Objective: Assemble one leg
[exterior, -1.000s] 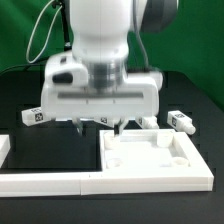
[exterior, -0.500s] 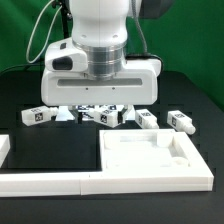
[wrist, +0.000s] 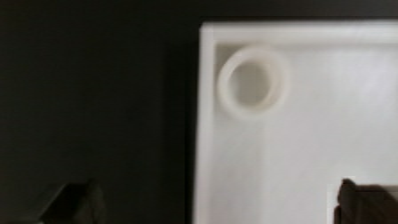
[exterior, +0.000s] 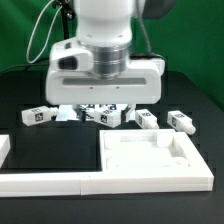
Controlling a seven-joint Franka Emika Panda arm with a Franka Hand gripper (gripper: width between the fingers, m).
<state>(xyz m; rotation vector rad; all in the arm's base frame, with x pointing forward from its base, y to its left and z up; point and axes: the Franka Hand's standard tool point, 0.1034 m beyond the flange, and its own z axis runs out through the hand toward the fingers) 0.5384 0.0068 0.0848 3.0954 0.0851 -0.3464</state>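
Several legs, small white pegs with black-and-white tags, lie in a row on the black table behind the panel, from one at the exterior view's left to one at its right. My gripper hangs in front of the middle of that row, over the panel's left edge. In the wrist view my gripper is open wide with nothing between its dark fingertips. Below it lies the white square panel with a round socket near its corner.
The big white square panel with raised rim lies at the front right of the exterior view. A long white L-shaped border bar runs along the front edge and up the left side. Black table lies between them.
My gripper has risen a little above the panel's left edge. The legs behind it now show below the hand. Nothing was picked up.
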